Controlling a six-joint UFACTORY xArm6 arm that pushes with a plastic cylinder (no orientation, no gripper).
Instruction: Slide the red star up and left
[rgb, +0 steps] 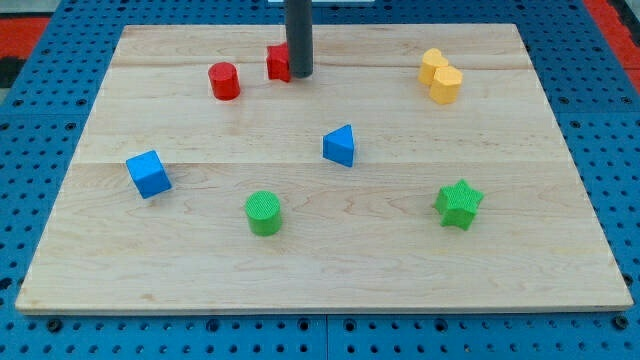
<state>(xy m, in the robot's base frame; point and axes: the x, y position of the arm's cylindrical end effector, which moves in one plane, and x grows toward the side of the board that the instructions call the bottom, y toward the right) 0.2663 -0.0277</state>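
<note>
While my tip (299, 75) rests against the right edge of the red star (278, 62), the push can only go well if contact sits low on the star's right side, so that force runs both up and left. With no fingers on this rod there is nothing to open or close; it only shoves. Near the board's (180, 260) top edge, the star lies just right of the red cylinder (224, 81), and the rod hides part of its right side, so its points are hard to read. From the star, the cylinder is the one hazard: a flat leftward shove would likely knock into it. I judge it best to shift slightly toward the view's bottom first, then drive diagonally, slowly, since a star tends to spin off a single contact. Little board remains above the star, so the stroke should be short.
</note>
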